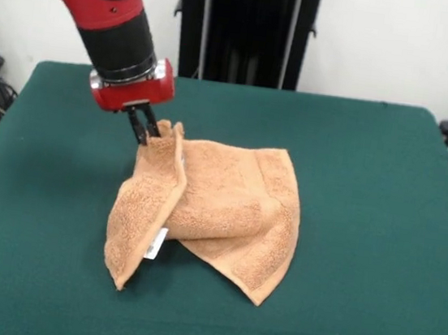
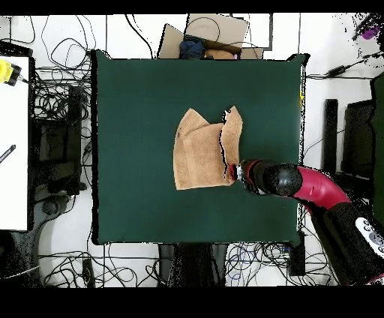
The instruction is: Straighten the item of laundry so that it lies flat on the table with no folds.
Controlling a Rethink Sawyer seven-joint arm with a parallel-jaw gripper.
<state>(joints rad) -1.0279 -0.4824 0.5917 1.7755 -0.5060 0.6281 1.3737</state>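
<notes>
Towel: light orange-tan terry towel (image 1: 227, 209) lies rumpled near the middle of the worktop (image 1: 379, 236), not flat.
Folds: in the front view one edge stands up as a raised flap on the picture's left side, running from the gripper down toward the near edge; a rolled fold crosses the middle of the cloth; another layer spreads to the right and ends in a corner pointing at the camera.
Tag: small white tag (image 1: 155, 243) hangs at the lower part of the raised flap.
Gripper: gripper (image 1: 143, 125) has its dark fingers pinched on the towel's top corner, at the far end of the flap.
Arm: red and black arm (image 1: 105, 6) comes down from the upper left of the front view.
Overhead: towel (image 2: 202, 150) sits slightly right of the worktop's centre, with the gripper (image 2: 238, 171) at its lower right corner.
</notes>
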